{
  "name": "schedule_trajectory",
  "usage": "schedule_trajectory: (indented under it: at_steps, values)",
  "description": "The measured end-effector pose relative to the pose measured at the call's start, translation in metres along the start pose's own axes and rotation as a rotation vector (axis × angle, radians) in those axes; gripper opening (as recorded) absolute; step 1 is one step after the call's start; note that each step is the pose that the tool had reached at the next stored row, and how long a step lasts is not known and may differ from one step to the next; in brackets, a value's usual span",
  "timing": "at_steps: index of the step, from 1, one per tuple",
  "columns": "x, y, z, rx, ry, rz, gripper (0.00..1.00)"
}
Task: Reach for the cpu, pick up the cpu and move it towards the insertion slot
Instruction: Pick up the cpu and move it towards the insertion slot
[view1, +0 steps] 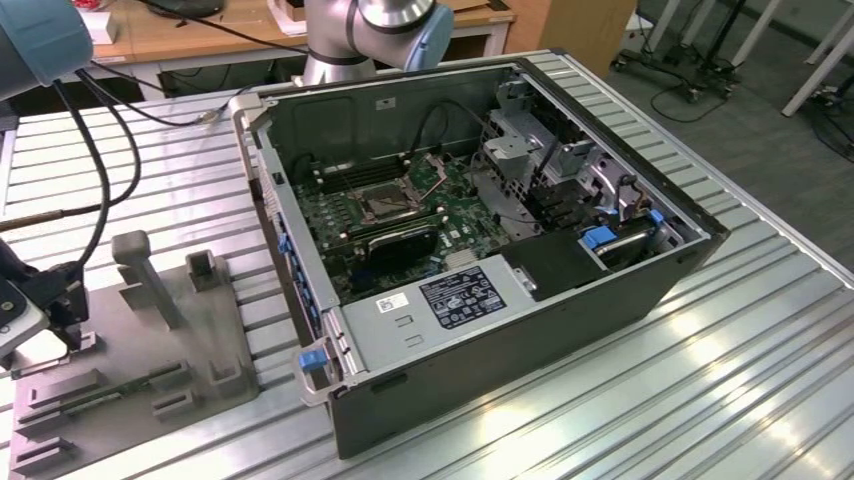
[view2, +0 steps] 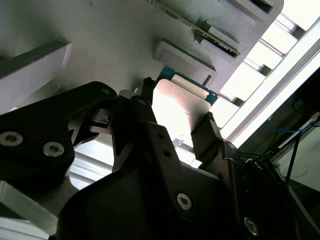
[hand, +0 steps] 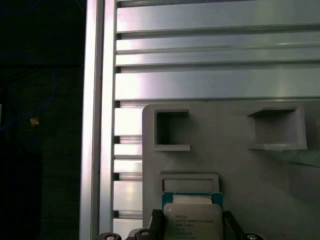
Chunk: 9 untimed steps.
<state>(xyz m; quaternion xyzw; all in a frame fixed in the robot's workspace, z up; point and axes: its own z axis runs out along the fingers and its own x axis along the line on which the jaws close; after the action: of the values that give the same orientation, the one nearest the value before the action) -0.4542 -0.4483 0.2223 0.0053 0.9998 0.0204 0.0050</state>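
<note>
The cpu (view2: 177, 107), a flat square chip with a pale metal top and a green edge, sits between my gripper's (view2: 176, 114) two black fingers (view2: 209, 134). They press on its two opposite sides. It stays low over the grey tray (hand: 280, 190), next to a raised block, and I cannot tell whether it still touches the tray. In the first wrist view the cpu (hand: 192, 220) has the gripper (hand: 193, 227) around it. The insertion slot (view1: 378, 203) lies inside the open computer case, far to the exterior view's right of my gripper (view1: 40, 315).
The grey tray (view1: 147, 340) carries raised blocks and posts on a ribbed aluminium table (view1: 747, 380). The open computer case (view1: 534, 330) has tall walls, with drive cages and cables beside the slot. Black cables (view1: 114, 170) hang near my arm.
</note>
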Motion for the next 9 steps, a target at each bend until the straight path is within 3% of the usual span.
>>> schedule_trajectory:
  at_steps: [9]
  values:
    - [-0.0001,0.0003,-0.007,0.0,0.0,0.0,0.55]
